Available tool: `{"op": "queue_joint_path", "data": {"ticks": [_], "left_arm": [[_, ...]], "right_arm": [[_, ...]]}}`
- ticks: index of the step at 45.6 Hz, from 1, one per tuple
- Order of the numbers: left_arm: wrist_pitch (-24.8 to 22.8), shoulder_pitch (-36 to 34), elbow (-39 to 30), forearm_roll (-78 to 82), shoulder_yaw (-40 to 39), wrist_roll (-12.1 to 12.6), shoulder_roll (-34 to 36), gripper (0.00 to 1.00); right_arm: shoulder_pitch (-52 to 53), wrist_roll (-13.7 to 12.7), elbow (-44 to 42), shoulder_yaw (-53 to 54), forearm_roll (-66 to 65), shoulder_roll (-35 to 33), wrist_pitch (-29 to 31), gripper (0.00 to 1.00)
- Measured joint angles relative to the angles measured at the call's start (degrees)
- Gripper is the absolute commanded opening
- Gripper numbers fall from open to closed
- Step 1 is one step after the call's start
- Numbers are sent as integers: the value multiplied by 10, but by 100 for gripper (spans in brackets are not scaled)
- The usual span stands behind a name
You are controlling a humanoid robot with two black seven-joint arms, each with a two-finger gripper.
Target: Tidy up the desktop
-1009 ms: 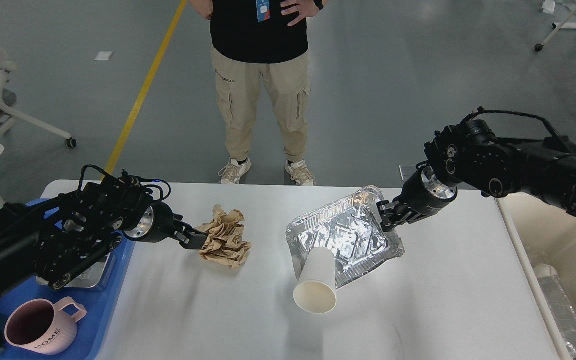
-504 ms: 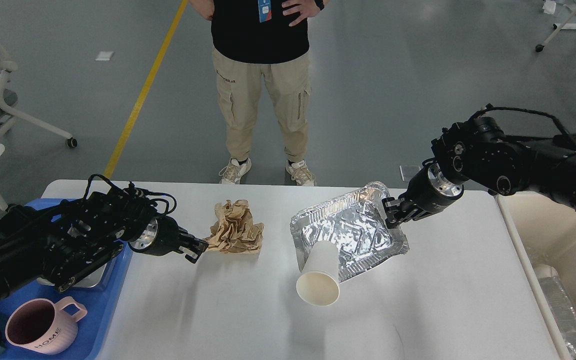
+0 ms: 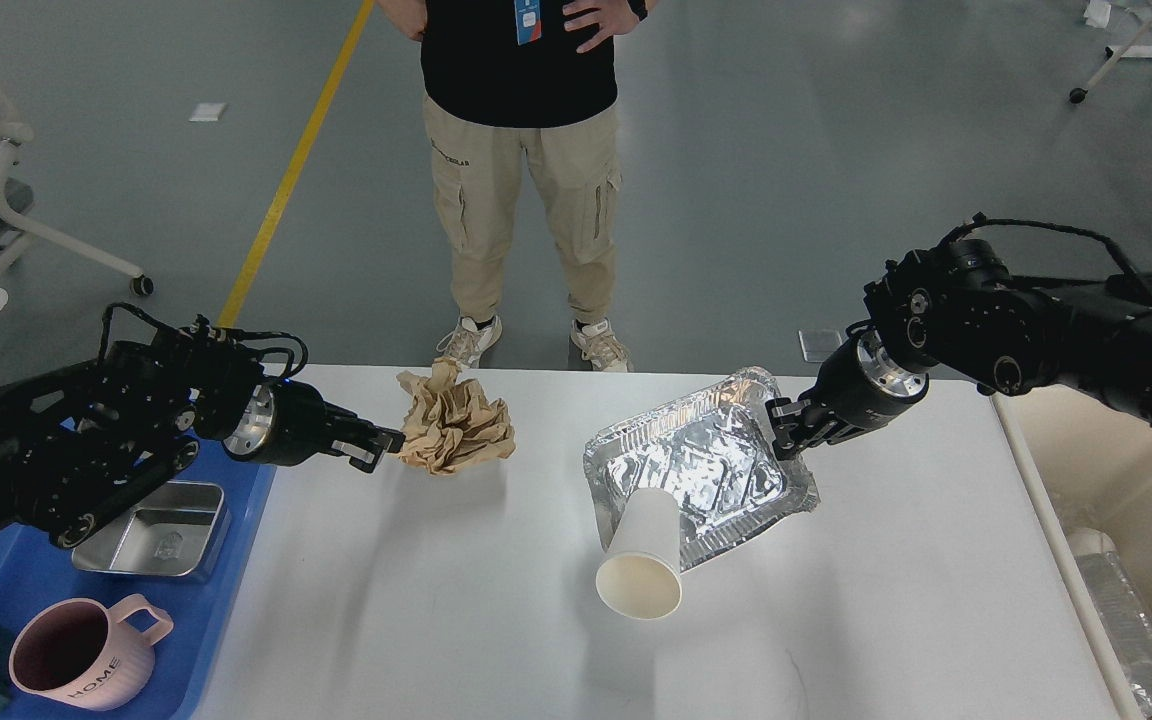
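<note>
The left pincer (image 3: 379, 450), closed on the crumpled brown paper (image 3: 456, 425), has lifted it off the bench (image 3: 456, 620); the right pincer (image 3: 784, 428) still grips the foil tray (image 3: 701, 472), both seemingly bound for disposal.

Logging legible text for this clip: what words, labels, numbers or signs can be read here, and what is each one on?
"HOME": on the side of the pink mug standing on the blue tray.
Small dark print on the standing person's beige trousers, near the pocket: too small to read.
Blue badge on the person's black shirt: too small to read.
Nothing readable on the paper cup, the foil tray or the crumpled brown paper.
</note>
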Motion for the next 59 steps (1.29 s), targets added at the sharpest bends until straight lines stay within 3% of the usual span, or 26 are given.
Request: {"op": "queue_joint_path", "data": {"ticks": [14, 21, 36, 49, 59], "left_arm": [[-27, -1, -128, -157, -68, -15, 121, 2], [-58, 0, -195, -210, -93, -24, 139, 3], [-122, -52, -225, -216, -92, -24, 47, 4], [-126, -89, -189, -201, -87, -19, -52, 3], [-127, -97, -179, -198, -85, -22, -62, 4]], "right_arm": [[-6, 0, -1, 0, -1, 1, 0, 0], [-1, 0, 4, 0, -1, 1, 4, 0], [5, 1, 9, -2, -1, -2, 8, 0], [5, 1, 15, -2, -1, -4, 8, 0], [5, 0, 15, -2, -1, -6, 7, 0]]}}
